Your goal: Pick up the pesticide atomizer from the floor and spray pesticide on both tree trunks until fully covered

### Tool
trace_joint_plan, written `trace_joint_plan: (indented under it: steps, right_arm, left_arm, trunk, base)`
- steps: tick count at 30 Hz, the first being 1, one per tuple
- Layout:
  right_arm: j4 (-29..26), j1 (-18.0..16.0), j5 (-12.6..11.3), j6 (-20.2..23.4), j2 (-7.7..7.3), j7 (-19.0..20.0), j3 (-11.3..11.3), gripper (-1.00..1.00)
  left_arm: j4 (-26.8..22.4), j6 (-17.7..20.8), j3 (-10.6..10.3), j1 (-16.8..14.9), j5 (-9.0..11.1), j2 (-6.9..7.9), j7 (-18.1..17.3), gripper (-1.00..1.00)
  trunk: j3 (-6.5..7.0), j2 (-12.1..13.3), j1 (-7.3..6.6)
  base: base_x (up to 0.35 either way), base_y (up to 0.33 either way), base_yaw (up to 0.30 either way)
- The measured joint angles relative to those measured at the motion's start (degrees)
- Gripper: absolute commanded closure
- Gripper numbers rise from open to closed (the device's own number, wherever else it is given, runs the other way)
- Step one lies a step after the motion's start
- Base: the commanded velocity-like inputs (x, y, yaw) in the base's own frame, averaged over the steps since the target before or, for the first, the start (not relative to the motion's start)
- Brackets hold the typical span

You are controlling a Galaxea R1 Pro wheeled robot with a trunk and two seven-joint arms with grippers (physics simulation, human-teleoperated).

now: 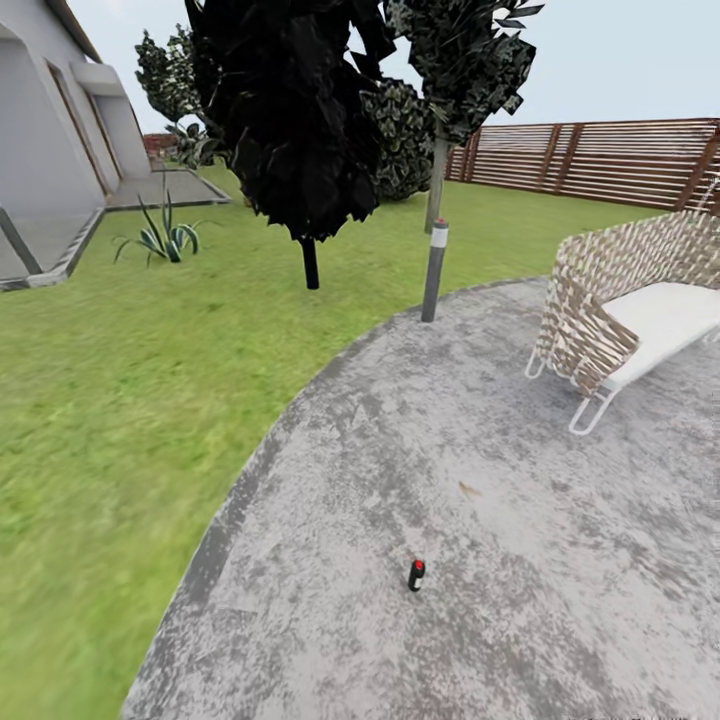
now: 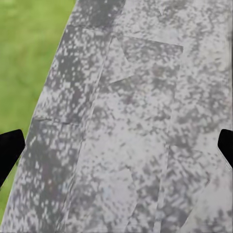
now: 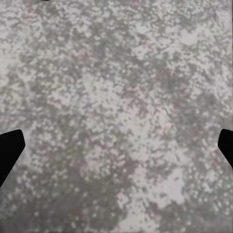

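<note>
A small dark bottle with a red top, the pesticide atomizer (image 1: 416,574), stands alone on the grey stone paving (image 1: 480,470) in the lower middle of the head view. Far behind it, a tree (image 1: 470,50) with dark leaves rises on a bare grey trunk (image 1: 435,185) at the lawn's far side. My left gripper (image 2: 116,150) hangs open over the paving near its grass edge, its black fingertips (image 2: 9,148) wide apart. Over plain paving my right gripper (image 3: 116,150) is also open, with nothing between its fingertips (image 3: 9,148).
A grey bollard (image 1: 434,270) stands at the paving's far edge. A black-leaved tree (image 1: 300,120) with a thin black stem grows on the lawn (image 1: 120,400). A woven lounge chair (image 1: 620,310) sits at right. House (image 1: 50,130) at left, slat fence (image 1: 600,160) behind.
</note>
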Motion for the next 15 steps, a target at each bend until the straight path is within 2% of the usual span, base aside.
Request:
trace_joint_plan:
  steps: [5, 15]
  right_arm:
    - [0.0, 0.0, 0.0, 0.0, 0.00, 0.0, 0.0, -1.00]
    - [0.0, 0.0, 0.0, 0.0, 0.01, 0.0, 0.0, -1.00]
  left_arm:
    - [0.0, 0.0, 0.0, 0.0, 0.0, -0.01, 0.0, -1.00]
    - [0.0, -0.1, 0.1, 0.0, 0.0, -0.04, 0.0, -1.00]
  trunk:
    - [-0.18, 0.0, 0.01]
    - [-0.54, 0.0, 0.02]
  base:
    - [0.088, 0.087, -0.272]
    - [0.008, 0.008, -0.273]
